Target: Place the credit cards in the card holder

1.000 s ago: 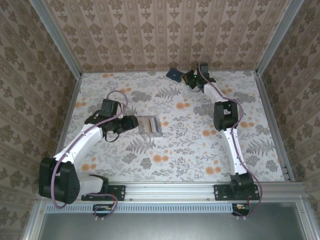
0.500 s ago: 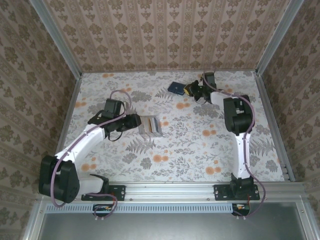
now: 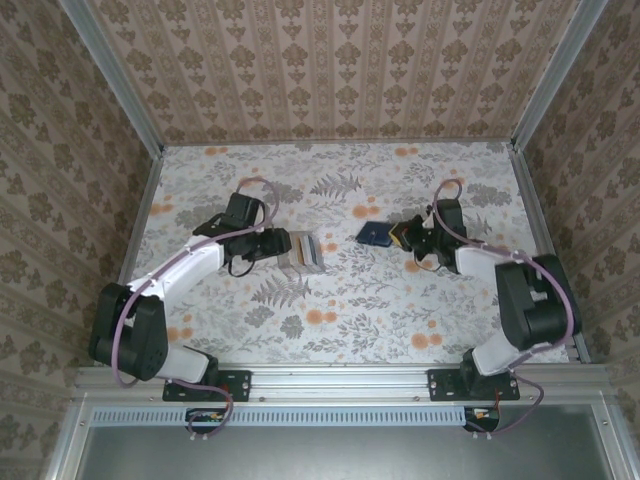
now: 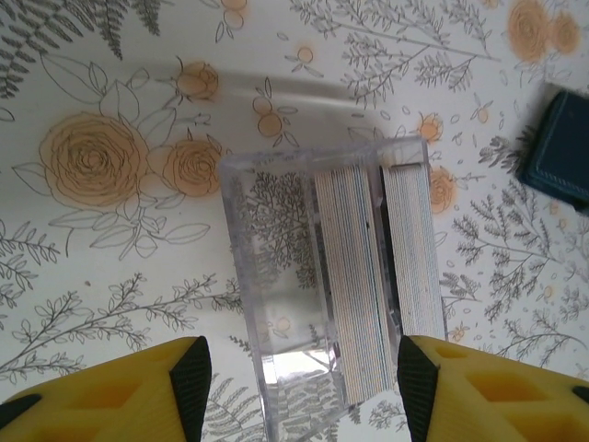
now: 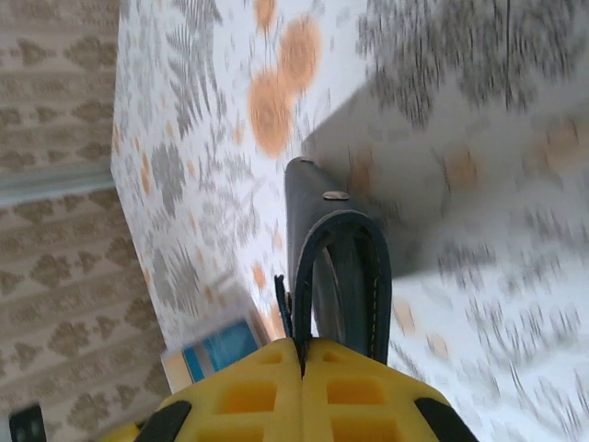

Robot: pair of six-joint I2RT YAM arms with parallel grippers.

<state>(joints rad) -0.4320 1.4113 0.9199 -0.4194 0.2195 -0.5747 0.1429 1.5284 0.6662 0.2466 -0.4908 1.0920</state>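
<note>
Broadly, the floral worktop [image 3: 340, 310] carries two clusters. The left tool [image 3: 278, 243] is at the clear rack [image 4: 276, 276]. Off to its right, well apart, the right tool [image 3: 402, 237] is clamped on one edge of the card holder [image 3: 373, 235].

The left arm is nearer the credit cards [image 4: 368, 276]. They stand on edge, packed into the rack's right half straight ahead of that tool, with their long edges running away from it. Its jaws are spread wide either side of the rack's near end, gripping nothing.

The holder is dark navy and stitched, its fold gaping slightly. I cannot tell whether it touches the worktop. The cards show pale grey-white edges.
</note>
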